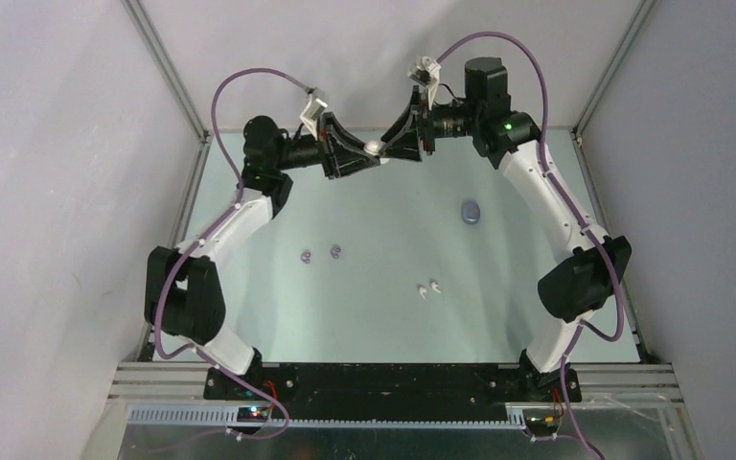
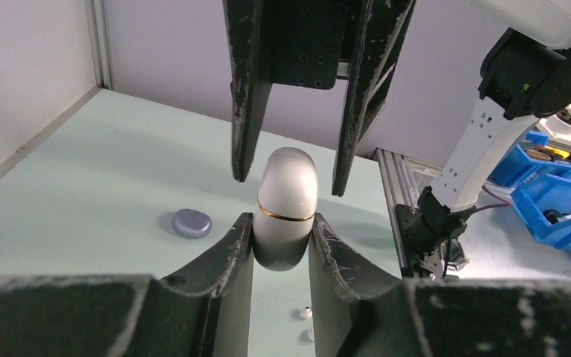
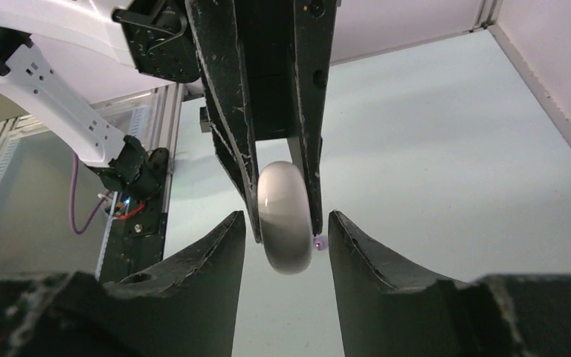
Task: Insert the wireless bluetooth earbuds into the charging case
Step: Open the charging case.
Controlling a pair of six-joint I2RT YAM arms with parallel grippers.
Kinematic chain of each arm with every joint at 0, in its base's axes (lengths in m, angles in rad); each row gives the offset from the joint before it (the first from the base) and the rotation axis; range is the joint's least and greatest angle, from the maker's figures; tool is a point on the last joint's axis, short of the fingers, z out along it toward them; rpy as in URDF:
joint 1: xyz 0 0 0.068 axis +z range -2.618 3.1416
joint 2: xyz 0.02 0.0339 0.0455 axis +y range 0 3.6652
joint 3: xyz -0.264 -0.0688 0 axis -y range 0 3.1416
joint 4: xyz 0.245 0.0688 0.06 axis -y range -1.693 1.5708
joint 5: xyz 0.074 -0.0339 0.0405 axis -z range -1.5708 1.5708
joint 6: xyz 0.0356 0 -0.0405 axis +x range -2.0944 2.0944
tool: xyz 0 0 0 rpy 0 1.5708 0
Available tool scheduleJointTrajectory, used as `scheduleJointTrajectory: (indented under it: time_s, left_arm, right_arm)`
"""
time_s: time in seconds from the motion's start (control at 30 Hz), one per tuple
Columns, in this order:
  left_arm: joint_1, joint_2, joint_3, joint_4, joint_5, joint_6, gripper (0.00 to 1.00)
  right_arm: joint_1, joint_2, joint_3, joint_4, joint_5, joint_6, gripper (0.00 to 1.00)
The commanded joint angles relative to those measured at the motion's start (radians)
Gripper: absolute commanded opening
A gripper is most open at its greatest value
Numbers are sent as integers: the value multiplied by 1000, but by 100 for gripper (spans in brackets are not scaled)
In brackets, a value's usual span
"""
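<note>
The left end effector (image 2: 282, 224) is filling the bottom of its own wrist view, its scuffed black fingers (image 2: 232, 256) clamping the lower half of the white charging case (image 2: 286, 190). The case is standing upright between them, held well above the tabletop (image 1: 393, 326). It is a smooth, glossy, rounded pebble with a thin gold seam running around its middle, and that seam is sitting closed.

The right end effector (image 2: 288, 184) is facing it from the opposite side with its jaws spread wide. Its two tapered black fingers are straddling the upper end of the case, with a gap showing on each side.

The earbuds are all lying on the pale green tabletop, well apart from both end effectors. The two white earbuds (image 1: 429, 288) are resting side by side near the middle, towards the arm bases. The two purple earbuds (image 1: 320, 254), small and rounded, are sitting just beside each other further left. A matte lilac oval case (image 1: 471, 211) is lying closed on the right, near the right arm.
</note>
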Motion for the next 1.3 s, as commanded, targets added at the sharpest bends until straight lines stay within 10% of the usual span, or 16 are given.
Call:
scheduleJointTrajectory:
  time_s: [0.0, 0.67, 1.27]
  left_arm:
    - [-9, 6, 42, 52, 31, 0, 0]
    - [-12, 20, 36, 116, 52, -13, 0]
    - [6, -44, 110, 44, -147, -88, 0]
  right_arm:
    - [6, 13, 10, 86, 54, 88, 50]
    - [-34, 55, 87, 134, 297, 118, 50]
    - [-190, -102, 34, 120, 182, 115, 52]
